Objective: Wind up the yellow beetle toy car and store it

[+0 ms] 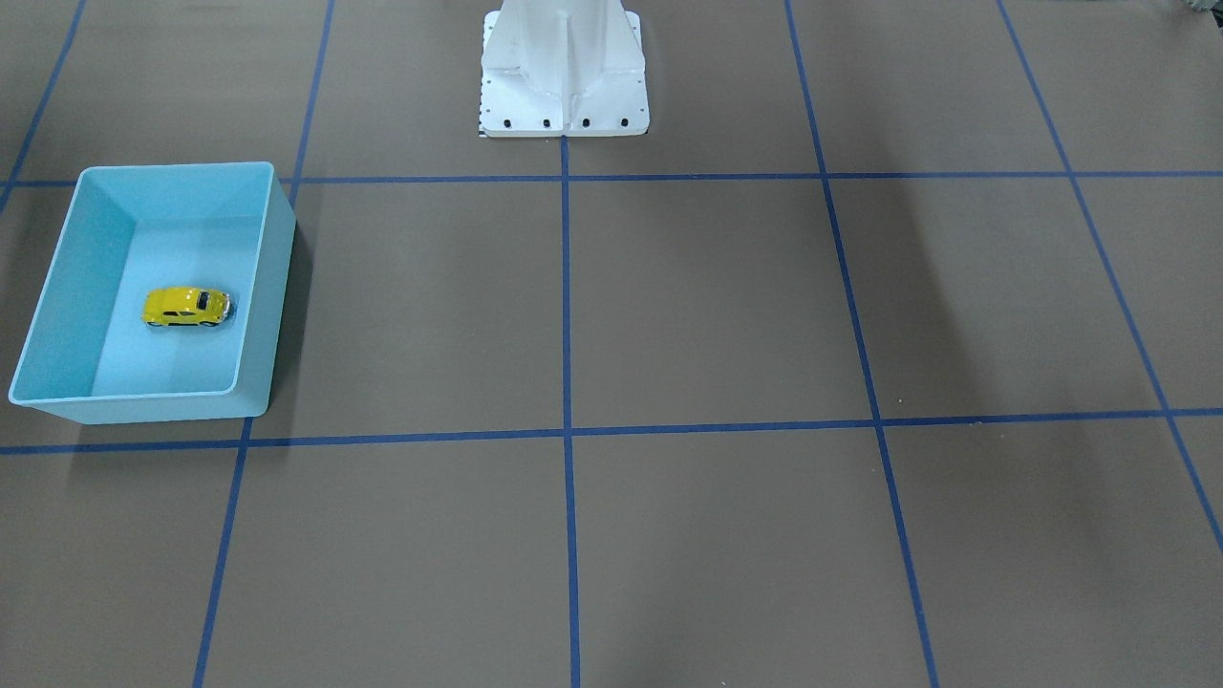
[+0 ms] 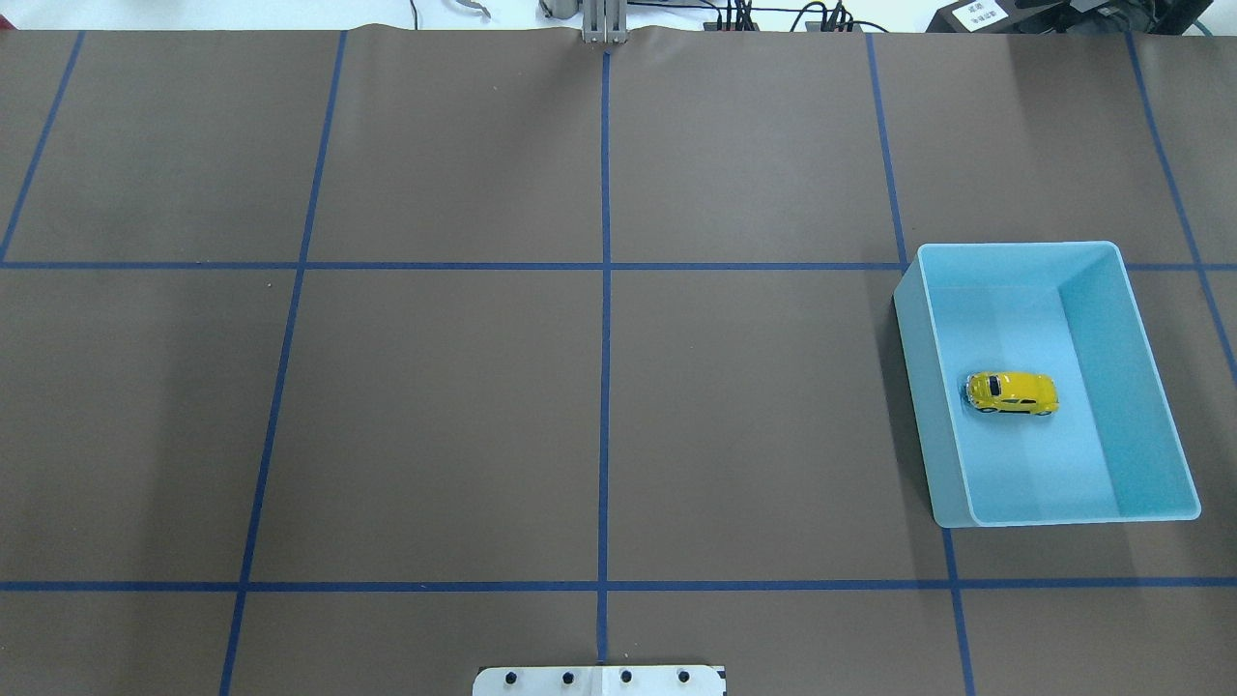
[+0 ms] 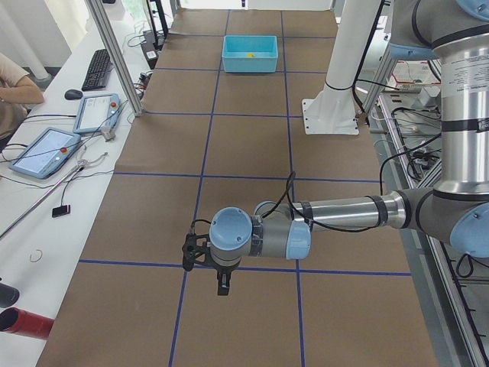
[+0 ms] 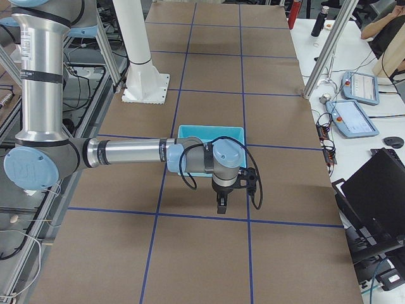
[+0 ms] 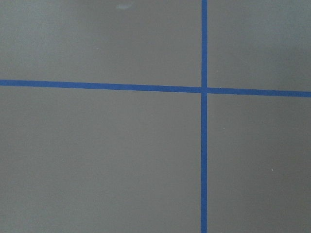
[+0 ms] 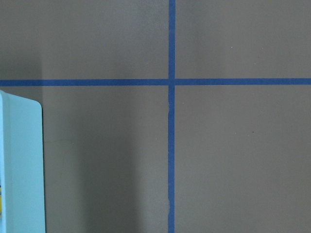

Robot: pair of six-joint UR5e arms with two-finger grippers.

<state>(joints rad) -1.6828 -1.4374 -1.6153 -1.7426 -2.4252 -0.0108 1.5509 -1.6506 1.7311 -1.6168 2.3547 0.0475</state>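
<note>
The yellow beetle toy car (image 1: 186,307) stands on its wheels inside the light blue bin (image 1: 279,239), also in the overhead view (image 2: 1011,391). The bin (image 2: 1155,377) stands on the table's right side from the robot. My left gripper (image 3: 221,287) shows only in the exterior left view, pointing down above the table, far from the bin; I cannot tell if it is open. My right gripper (image 4: 220,206) shows only in the exterior right view, pointing down just beside the bin (image 4: 190,131); I cannot tell its state. The bin's rim (image 6: 19,165) shows in the right wrist view.
The brown table mat carries a blue tape grid (image 2: 605,266). The white robot pedestal (image 1: 564,76) stands at the robot's edge. Tablets and a keyboard (image 3: 98,69) lie on a side desk beyond the mat. An operator's arm (image 3: 19,88) shows there.
</note>
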